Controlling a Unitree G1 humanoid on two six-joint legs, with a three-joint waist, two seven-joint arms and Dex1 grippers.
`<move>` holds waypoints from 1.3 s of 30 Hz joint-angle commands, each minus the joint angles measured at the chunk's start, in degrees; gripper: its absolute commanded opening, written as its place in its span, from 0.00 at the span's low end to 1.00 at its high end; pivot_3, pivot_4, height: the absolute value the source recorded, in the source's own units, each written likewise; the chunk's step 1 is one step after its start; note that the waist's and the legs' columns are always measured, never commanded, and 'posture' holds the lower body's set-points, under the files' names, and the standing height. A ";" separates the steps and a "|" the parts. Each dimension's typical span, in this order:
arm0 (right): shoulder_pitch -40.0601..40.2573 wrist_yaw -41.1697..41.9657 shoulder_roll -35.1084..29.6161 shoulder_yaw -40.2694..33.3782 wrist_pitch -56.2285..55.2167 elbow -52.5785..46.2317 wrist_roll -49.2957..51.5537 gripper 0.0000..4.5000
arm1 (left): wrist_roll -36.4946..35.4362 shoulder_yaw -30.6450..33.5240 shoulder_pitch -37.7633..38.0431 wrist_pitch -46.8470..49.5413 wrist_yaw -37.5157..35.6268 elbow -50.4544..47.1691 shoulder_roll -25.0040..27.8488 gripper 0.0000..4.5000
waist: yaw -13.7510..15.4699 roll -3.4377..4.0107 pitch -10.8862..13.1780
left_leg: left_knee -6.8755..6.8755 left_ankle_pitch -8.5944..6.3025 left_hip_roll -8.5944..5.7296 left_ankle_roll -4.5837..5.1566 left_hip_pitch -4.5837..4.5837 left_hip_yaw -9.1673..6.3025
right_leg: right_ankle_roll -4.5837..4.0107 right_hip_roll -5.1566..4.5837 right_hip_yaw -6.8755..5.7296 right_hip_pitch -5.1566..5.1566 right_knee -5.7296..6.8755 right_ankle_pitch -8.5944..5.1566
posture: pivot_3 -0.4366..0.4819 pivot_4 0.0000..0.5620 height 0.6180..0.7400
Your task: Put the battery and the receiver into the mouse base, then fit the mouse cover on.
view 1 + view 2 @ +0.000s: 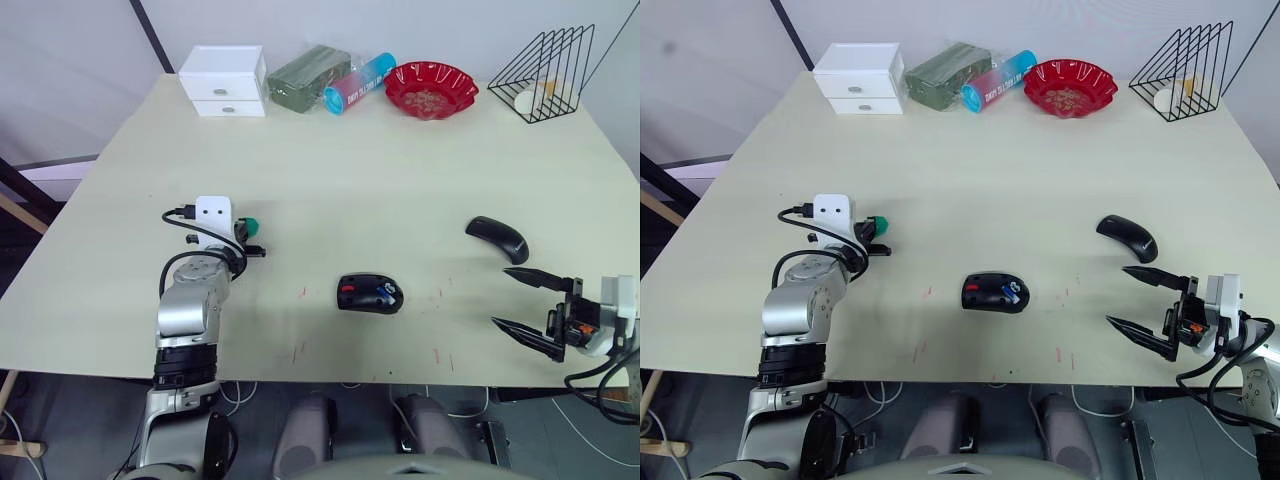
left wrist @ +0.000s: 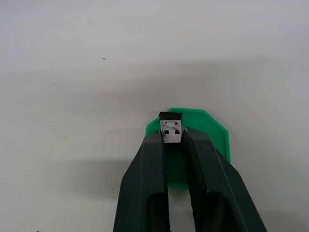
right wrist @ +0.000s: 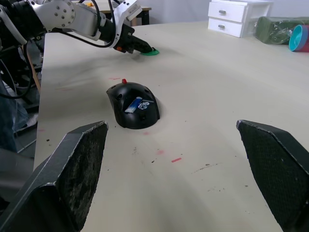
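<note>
Receiver pinched in my left gripper (image 2: 173, 145) over the green disc (image 2: 212, 130).
My right gripper (image 1: 528, 305) hangs spread wide at the near table (image 1: 400, 180) edge. The base (image 1: 370, 294) sits mid-table, battery (image 3: 133, 104) lying inside it; the cover (image 1: 497, 238) lies beyond my right gripper, apart from the base.

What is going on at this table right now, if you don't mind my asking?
The robot is assembling a mouse. Its left end effector is shut on the receiver, above a green disc. The base sits mid-table with the battery already in it. The cover lies apart, toward the robot's right, not yet fitted. The right end effector hangs open near the table's front edge, holding nothing.
</note>
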 commanded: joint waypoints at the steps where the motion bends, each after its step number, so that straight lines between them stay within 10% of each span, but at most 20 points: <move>1: -0.63 0.98 -0.54 -1.71 -0.52 -0.49 1.41 1.00 | -0.18 0.54 0.14 -0.24 -1.66 -0.52 1.95 0.01 | -0.02 0.00 0.00 | 0.00 0.00 0.00 0.00 0.00 0.00 | 0.00 0.00 0.00 0.00 0.00 0.00 | 0.48 0.27 1.00; 18: -1.24 4.62 -0.63 -1.65 0.32 -0.54 3.60 1.00 | -4.12 0.61 1.19 -0.67 -14.93 -4.60 12.20 0.01 | -0.05 -0.01 0.02 | -0.01 0.00 0.01 0.00 -0.01 0.00 | -0.01 0.01 -0.01 -0.01 -0.01 0.00 | 0.48 0.27 1.00; 39: -1.89 -3.23 -1.58 -0.35 10.45 -8.81 5.66 1.00 | -16.52 -10.25 -9.30 -13.15 -60.67 1.64 24.64 0.01 | 0.08 -0.02 0.05 | 0.00 0.00 0.01 0.00 -0.03 0.12 | -0.01 0.06 -0.03 -0.02 0.00 -0.01 | 0.48 0.27 1.00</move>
